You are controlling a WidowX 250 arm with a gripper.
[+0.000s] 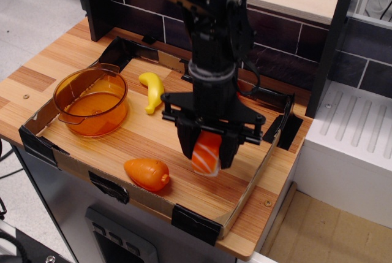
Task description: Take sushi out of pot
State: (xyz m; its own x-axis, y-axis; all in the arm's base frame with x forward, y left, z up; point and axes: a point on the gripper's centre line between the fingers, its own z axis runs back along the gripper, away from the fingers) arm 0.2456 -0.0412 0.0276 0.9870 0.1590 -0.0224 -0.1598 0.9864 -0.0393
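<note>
The sushi (206, 154), orange-red with white stripes and a white base, hangs upright between the fingers of my gripper (207, 156). The gripper is shut on it, low over the wooden tray floor at the front right of the middle. The translucent orange pot (90, 102) stands far to the left with nothing visible in it. The black arm rises from the gripper toward the back wall.
An orange toy carrot (147, 173) lies just left of the gripper near the front wall. A yellow banana (152, 90) lies right of the pot. A low cardboard wall (251, 183) with black corner clips rims the tray. The strawberry is hidden behind the arm.
</note>
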